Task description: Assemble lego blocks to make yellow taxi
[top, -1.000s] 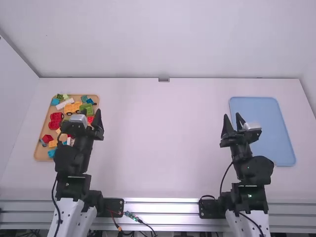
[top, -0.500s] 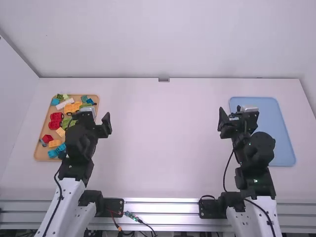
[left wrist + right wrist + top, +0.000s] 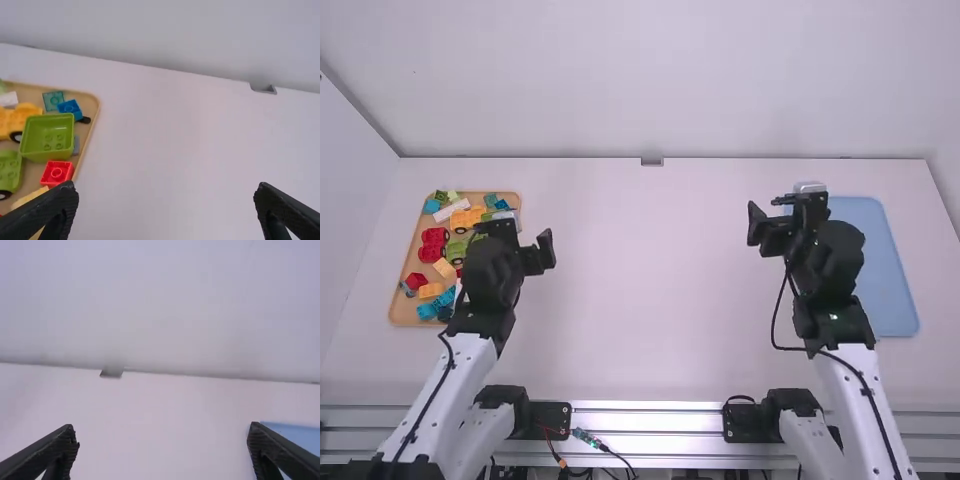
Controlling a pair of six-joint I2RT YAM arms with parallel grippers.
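Observation:
My left gripper (image 3: 523, 232) is above the right side of the wooden tray (image 3: 396, 306), open with nothing between its fingers. In its wrist view the left gripper (image 3: 166, 205) stands wide apart. The tray holds a yellow wheeled block (image 3: 467, 219), red wheeled pieces (image 3: 432, 248), an orange-yellow brick (image 3: 430, 291) and blue bricks. A yellow wheeled piece (image 3: 24, 118), green box (image 3: 48, 136) and red brick (image 3: 57, 173) show in the left wrist view. My right gripper (image 3: 778, 212), by the blue tray's left edge, is open and holds nothing; its wrist view shows the right gripper (image 3: 162, 447) spread wide.
A flat blue tray (image 3: 887, 290) lies on the right of the white table (image 3: 650, 290). A wall rises along the table's far edge, with a small grey fitting (image 3: 652, 161) at its middle. Cables lie at the near edge between the arm bases.
Both arms have changed pose above the table. The left gripper has shifted right, uncovering more of the wooden tray's pieces; the right gripper has shifted left and away from the camera.

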